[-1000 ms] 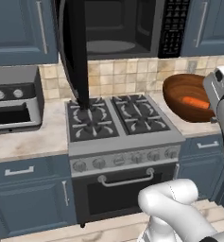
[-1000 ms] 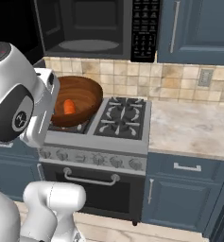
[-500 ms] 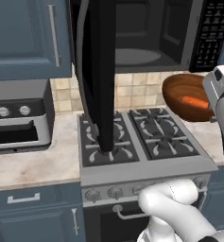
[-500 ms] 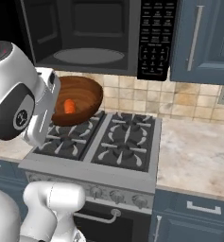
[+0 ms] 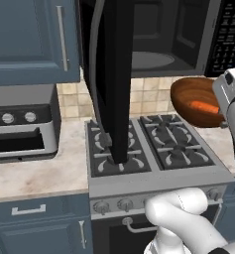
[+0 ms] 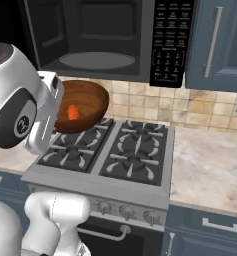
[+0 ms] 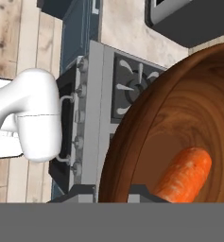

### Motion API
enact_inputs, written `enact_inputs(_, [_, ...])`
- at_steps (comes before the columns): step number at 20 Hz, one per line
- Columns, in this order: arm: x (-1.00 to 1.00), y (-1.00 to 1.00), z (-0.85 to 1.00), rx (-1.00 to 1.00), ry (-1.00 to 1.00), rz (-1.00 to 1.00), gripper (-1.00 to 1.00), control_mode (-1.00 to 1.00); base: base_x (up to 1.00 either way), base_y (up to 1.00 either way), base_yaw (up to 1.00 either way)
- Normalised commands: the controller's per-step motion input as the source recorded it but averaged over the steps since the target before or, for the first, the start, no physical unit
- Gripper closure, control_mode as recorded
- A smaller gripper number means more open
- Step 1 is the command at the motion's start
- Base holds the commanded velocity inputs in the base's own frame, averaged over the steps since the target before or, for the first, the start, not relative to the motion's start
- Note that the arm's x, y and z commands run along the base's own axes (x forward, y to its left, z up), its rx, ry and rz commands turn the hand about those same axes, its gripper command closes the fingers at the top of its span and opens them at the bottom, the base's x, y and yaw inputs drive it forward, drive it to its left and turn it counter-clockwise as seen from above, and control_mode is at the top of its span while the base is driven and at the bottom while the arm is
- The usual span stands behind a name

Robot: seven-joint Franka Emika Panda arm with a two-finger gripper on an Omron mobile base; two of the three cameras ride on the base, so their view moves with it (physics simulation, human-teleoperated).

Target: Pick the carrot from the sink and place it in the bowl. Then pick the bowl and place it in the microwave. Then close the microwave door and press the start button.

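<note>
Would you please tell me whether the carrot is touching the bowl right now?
Touching. The hand view shows the carrot lying directly on the bowl's inner wooden wall, no gap.

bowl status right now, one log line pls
bowl: held aloft over stove | carrot: inside bowl | microwave: door open, empty | claw: shut on bowl rim

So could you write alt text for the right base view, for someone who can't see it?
A white robot arm holds a reddish-brown bowl with a small orange carrot inside, above a gas stove. Above, a black microwave stands open, its glass plate bare.
</note>
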Motion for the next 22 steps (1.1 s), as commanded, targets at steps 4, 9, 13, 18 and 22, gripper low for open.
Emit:
enact_inputs(4, [0.0,0.0,0.0,0.0,0.0,0.0,1.0,1.0,0.0,0.04,0.01])
enact_inputs(9, [-0.02,0.0,0.02,0.0,-0.01,0.0,1.0,-1.0,-0.03,0.0,0.01])
enact_inputs(13, [0.01,0.2,0.33,-0.01,-0.06,0.0,1.0,-1.0,0.0,0.0,0.0])
enact_inputs(18, [0.33,0.27,0.54,-0.04,-0.06,0.02,1.0,-1.0,0.0,0.0,0.0])
enact_inputs(22, [0.91,0.25,0.52,-0.01,0.0,0.02,1.0,-1.0,0.0,0.0,0.0])
